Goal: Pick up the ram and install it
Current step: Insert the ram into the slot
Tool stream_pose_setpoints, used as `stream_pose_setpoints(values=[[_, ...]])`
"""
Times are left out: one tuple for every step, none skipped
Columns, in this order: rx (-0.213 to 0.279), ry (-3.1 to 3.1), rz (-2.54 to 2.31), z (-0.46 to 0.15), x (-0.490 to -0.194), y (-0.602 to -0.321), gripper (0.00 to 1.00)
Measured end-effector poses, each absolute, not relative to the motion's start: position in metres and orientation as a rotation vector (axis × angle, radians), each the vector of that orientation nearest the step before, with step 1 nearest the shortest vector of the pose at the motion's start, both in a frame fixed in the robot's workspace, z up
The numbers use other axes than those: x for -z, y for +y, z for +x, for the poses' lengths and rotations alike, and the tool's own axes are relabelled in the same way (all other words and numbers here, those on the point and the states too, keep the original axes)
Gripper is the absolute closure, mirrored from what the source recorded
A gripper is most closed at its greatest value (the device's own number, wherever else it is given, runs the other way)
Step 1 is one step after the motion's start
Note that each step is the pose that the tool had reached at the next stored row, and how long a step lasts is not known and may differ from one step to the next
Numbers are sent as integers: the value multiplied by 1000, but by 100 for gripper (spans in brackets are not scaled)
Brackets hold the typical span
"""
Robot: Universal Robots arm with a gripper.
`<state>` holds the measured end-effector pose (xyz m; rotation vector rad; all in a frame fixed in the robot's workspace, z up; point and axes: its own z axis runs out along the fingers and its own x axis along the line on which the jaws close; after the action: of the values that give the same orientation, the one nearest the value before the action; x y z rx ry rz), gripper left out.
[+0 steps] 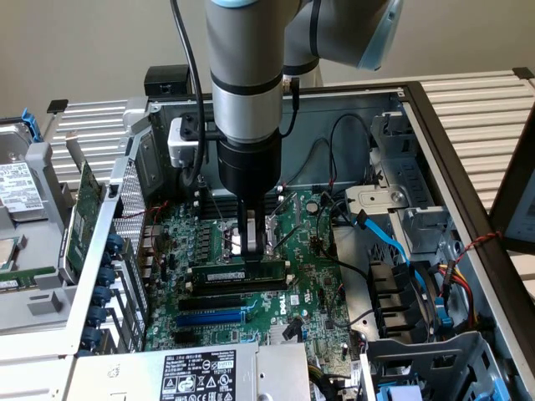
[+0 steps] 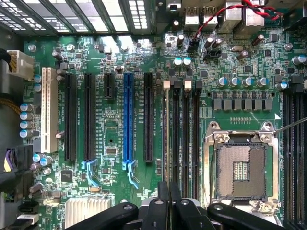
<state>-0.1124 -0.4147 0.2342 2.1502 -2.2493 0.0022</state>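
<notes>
**Gripper down on the ram at the memory slots**

From my station I see the silver-grey robot arm (image 1: 242, 67) reaching straight down into the open grey metal computer case (image 1: 468, 251). The black two-finger gripper (image 1: 252, 251) sits over the large green motherboard (image 1: 309, 276). Its fingers (image 2: 163, 206) are drawn together with only a sliver between them, pinched on the top edge of the long, narrow green ram stick with black chips and a small white label (image 1: 238, 274), at about mid-length.

The ram stands on edge, level, along one of the long black memory slots (image 1: 242, 286) in the middle of the board. It lies between the square metal processor socket (image 2: 240, 170) and the long blue expansion slot (image 1: 209, 318). I cannot tell whether its lower edge is fully pressed home.

In the wrist view the closed fingertips line up with the row of parallel black slots just beside the socket.
</notes>
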Motion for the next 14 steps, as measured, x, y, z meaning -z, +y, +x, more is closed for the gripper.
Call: stream_pose_setpoints(values=[[-1,-2250,2151,-112,-234,-415,88],[-1,-2250,2151,-112,-234,-415,88],[0,-2250,2151,-113,-234,-415,88],[0,-2250,2151,-113,-234,-415,88],[0,-2250,2151,-113,-234,-415,88],[0,-2250,2151,-113,-234,-415,88],[0,-2251,2151,-113,-234,-415,88],[0,-2252,2150,-112,-234,-415,88],[0,-2252,2150,-112,-234,-415,88],[0,-2252,2149,-112,-234,-415,88],[0,-2253,2149,-112,-234,-415,88],[0,-2254,2148,-112,-234,-415,88],[0,-2255,2147,-112,-234,-415,88],[0,-2256,2146,-112,-234,-415,88]])
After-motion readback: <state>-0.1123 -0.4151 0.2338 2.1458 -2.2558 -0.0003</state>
